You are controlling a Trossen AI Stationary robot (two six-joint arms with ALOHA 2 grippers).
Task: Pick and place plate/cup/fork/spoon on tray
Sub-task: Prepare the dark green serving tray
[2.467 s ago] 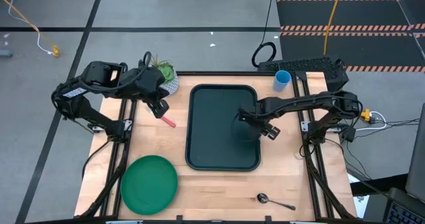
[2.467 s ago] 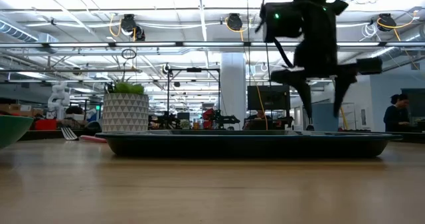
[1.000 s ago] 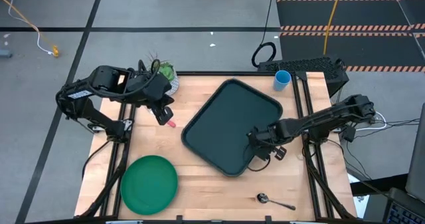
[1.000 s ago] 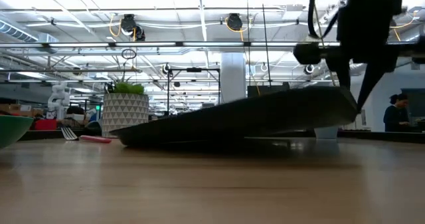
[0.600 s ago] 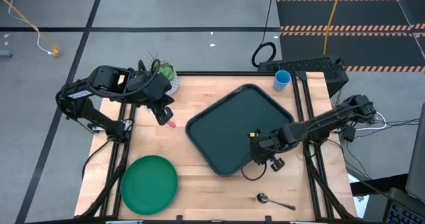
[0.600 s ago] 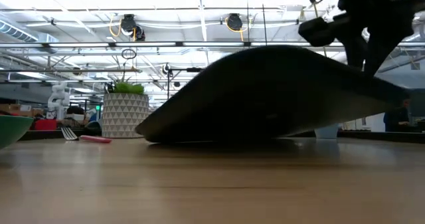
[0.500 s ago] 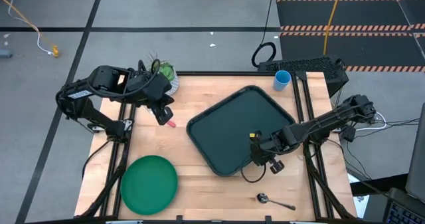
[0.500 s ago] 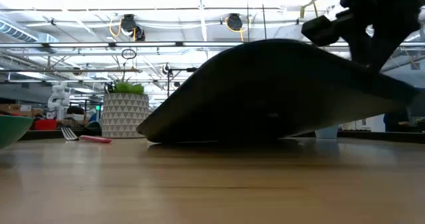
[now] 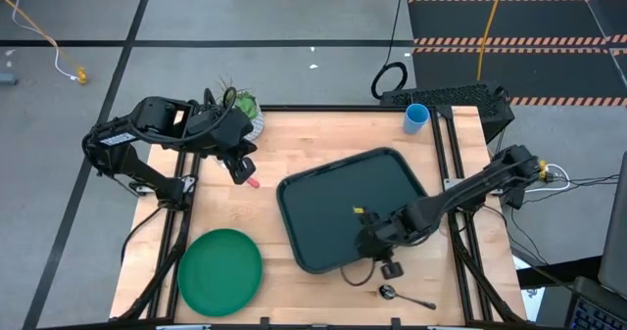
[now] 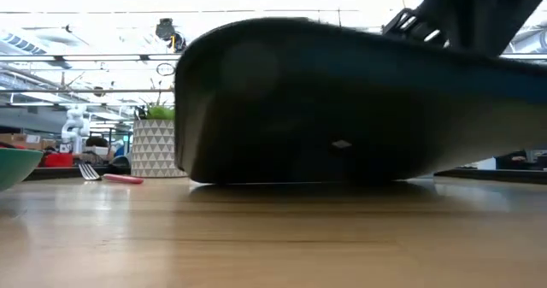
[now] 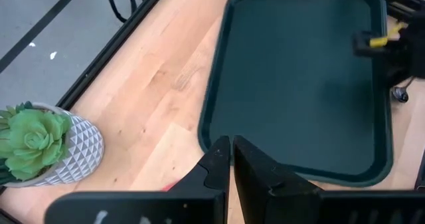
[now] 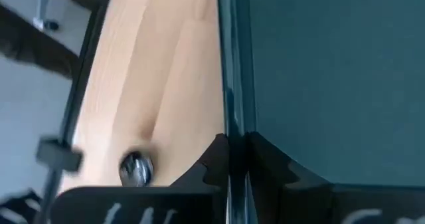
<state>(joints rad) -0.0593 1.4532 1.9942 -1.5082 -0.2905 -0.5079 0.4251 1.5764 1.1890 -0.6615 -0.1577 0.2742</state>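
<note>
The dark tray (image 9: 338,208) lies askew in the middle of the table, with my right gripper (image 9: 377,244) shut on its near rim. In the low view the tray (image 10: 359,108) fills the picture, its underside showing. Far left, my left gripper (image 9: 238,164) hangs shut over the fork's pink handle (image 9: 252,182), touching nothing. The fork (image 10: 102,175) lies flat on the table. The green plate (image 9: 220,269) sits at the near left, the light-blue cup (image 9: 416,117) at the far right, and the spoon (image 9: 402,294) at the near edge beside the tray. My right gripper pinches the tray's raised rim (image 12: 234,127) on its near side, one finger (image 12: 216,161) outside the rim and the other inside the tray. The fingers come slanting down from the table's right. The held side is raised; the tray's far left part (image 10: 256,179) rests on the table.
A white patterned plant pot (image 9: 245,115) stands at the far left corner, just behind my left gripper. Bare wood lies between the plate and the tray. The spoon's bowl (image 12: 135,167) lies close by my right gripper's fingers.
My right gripper has moved toward the table's near edge and a little left, taking the tray with it. The tray has slid nearer, turned about on the table, and its held side has tipped up higher.
</note>
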